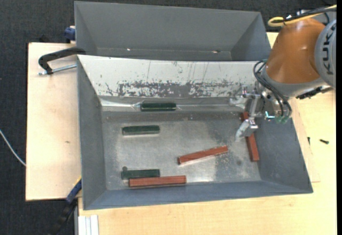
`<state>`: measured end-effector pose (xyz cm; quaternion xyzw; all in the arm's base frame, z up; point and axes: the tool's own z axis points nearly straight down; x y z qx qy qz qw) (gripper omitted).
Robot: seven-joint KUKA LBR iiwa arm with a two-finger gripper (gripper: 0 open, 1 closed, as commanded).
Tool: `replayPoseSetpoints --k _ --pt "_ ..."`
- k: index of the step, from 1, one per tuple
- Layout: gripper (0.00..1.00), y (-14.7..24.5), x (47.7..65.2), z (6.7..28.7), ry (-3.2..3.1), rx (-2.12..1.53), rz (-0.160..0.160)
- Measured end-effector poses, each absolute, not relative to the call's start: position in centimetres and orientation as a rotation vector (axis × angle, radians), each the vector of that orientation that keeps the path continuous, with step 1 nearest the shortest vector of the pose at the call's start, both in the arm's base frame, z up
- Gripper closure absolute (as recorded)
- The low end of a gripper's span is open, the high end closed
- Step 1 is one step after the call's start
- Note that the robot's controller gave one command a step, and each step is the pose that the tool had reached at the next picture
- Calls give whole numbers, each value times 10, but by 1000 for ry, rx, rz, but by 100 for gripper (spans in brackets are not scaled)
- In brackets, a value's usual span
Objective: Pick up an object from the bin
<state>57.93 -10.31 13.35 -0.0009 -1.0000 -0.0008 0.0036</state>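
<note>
Gripper (247, 124) above a slim red-brown bar (253, 149) against the bin (280, 162) right wall; jaw opening unclear

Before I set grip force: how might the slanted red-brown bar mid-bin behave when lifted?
The red-brown bar looks straight and flat-sided, so probably stiff and unlikely to roll. Being long and thin, it may pivot if gripped off-centre.
</note>
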Motion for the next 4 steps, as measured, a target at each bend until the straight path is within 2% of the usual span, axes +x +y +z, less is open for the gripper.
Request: replayPoseSetpoints --k 1,2,3,4 --pt "0 -103 581 138 -3143 0 -1" --pt "0 -35 541 76 -3145 -83 1" --pt "0 -35 542 80 -3148 -62 -1" --pt "0 -7 526 100 -3134 -209 -3"
